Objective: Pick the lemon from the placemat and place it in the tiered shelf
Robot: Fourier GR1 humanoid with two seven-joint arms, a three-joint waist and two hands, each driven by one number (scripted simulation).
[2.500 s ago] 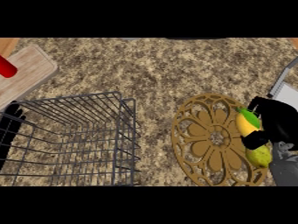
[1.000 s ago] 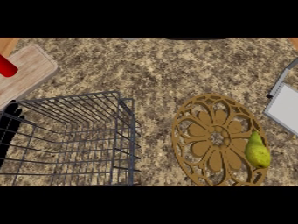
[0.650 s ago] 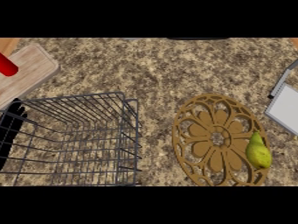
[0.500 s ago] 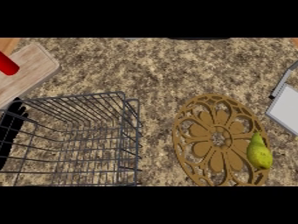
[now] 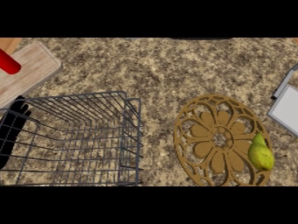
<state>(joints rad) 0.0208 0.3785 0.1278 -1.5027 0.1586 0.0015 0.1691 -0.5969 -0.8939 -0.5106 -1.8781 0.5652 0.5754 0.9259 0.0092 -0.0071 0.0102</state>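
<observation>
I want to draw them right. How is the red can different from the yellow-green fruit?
The red can is red with a pale top; the fruit is yellow-green with a pointed tip. The can is a straight-sided cylinder; the fruit is rounded and tapers. The can stands on the wooden board at the upper left; the fruit lies on the brown placemat's right edge. Both sit apart from the wire shelf.

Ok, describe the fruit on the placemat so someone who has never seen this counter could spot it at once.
Start from the speckled stone counter and find the round brown openwork placemat at the right, beside the black wire shelf. On the mat's right edge lies the small yellow-green fruit, pointed at its top. It is the only yellow-green thing here; the other small item is a red cylinder on the wooden board.
</observation>
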